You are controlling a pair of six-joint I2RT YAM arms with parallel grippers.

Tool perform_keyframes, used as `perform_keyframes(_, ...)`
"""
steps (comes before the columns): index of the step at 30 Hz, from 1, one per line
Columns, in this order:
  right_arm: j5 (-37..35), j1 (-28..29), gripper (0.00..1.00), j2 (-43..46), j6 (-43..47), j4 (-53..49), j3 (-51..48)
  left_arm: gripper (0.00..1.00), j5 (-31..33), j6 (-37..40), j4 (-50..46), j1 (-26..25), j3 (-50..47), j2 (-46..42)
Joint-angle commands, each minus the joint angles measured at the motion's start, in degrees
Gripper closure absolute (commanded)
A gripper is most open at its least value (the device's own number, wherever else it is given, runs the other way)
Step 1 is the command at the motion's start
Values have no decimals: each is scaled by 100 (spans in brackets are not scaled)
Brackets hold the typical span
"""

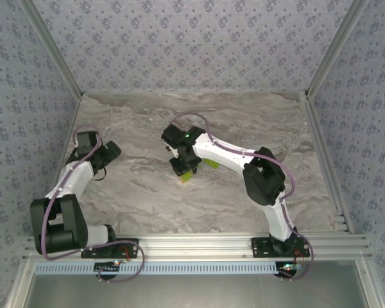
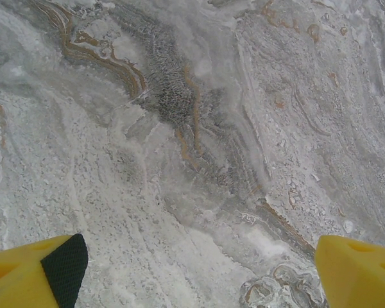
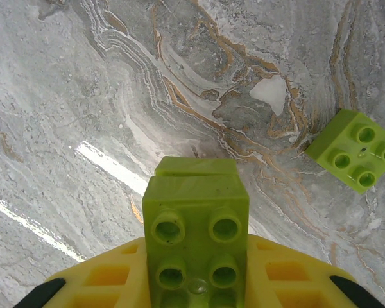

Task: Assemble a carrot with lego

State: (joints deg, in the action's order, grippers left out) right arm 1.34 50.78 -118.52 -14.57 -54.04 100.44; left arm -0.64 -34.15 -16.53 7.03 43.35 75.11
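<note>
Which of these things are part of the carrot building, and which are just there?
Part of the job: green bricks held in the right end effector; loose green brick on the table.
Just there: patterned walls; metal frame.

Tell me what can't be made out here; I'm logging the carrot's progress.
- Green stack, right wrist view: its lower end is cut off by the bottom edge and flanked by the fingers of the right gripper.
- Same stack, top view: too small and partly under the gripper to count bricks.
- Loose green brick, top view: too small to read its studs.
- Left gripper, left wrist view: fingers cut off by the bottom edge.
</note>
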Motion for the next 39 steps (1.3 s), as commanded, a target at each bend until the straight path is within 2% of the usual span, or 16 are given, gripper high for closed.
perform_keyframes(1,26,62,68,-188,-108,-163,110,7,-56,6,19,37,46,-106)
perform_keyframes(18,-379,239,68,-640,-151,-546,121,7,-50,5,38,39,44,-103)
perform_keyframes(39,-105,302,68,-1165,-196,-196,-715,7,-61,5,28,41,39,-120)
